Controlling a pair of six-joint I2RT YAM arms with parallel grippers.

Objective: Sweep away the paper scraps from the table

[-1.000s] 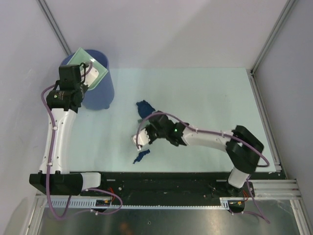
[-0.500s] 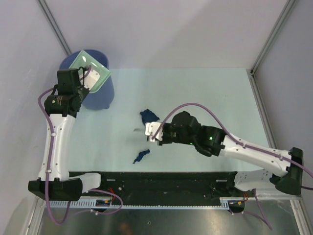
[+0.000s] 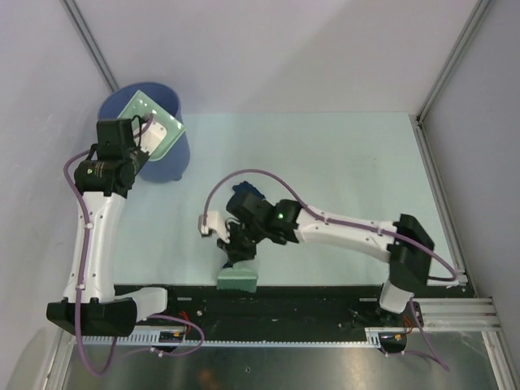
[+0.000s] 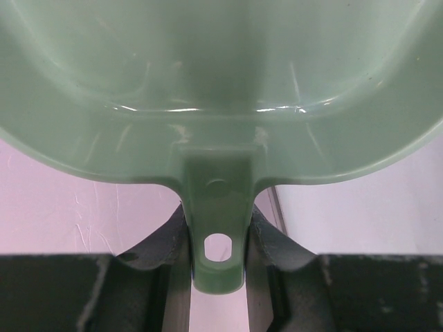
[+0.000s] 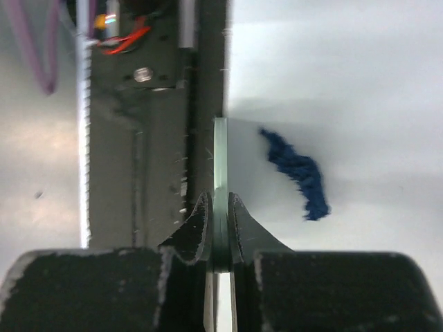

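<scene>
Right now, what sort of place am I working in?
Probably a robot test cell: a pale table boxed in by white walls and metal rails, a blue bucket at its corner.

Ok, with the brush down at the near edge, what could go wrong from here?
1. The brush sits at the near edge of the table, a dark blue scrap beside it; a wrong stroke could push it onto the black base strip.
2. The dustpan is held over the blue bucket, away from the scrap, so nothing would catch it.

Robot lab cell: white enclosure walls (image 3: 284,49), aluminium rails (image 3: 448,69), exposed wiring (image 3: 248,171)
</scene>
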